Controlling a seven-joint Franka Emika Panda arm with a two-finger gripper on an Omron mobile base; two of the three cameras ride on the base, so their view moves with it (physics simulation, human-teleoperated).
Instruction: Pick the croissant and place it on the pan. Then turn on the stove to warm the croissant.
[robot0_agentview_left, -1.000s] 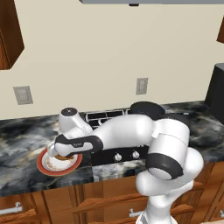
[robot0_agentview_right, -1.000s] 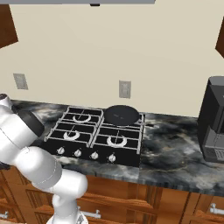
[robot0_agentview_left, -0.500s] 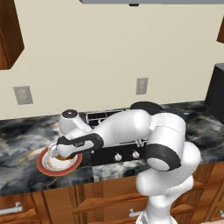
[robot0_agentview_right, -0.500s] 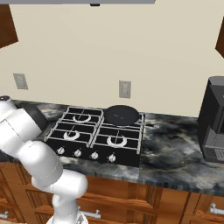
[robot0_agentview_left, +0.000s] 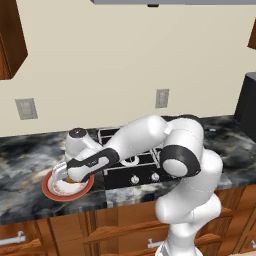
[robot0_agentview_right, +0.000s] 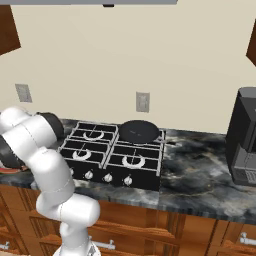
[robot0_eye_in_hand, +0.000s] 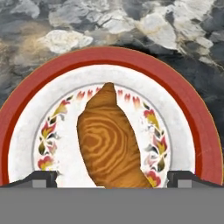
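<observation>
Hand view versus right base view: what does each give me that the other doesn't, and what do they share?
Hand view alone: the croissant lying on the red-rimmed plate, centred between the open pincer tips. Right base view alone: the pan on the stove, at its rear right burner, with the knobs along the front. Shared: the dark marbled counter, seen around the plate up close and around the stove from the base.

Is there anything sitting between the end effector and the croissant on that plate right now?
Nothing visible. In the hand view the croissant lies bare on the red-rimmed plate, directly ahead between the open end effector fingertips, with no other object over or beside it.
</observation>
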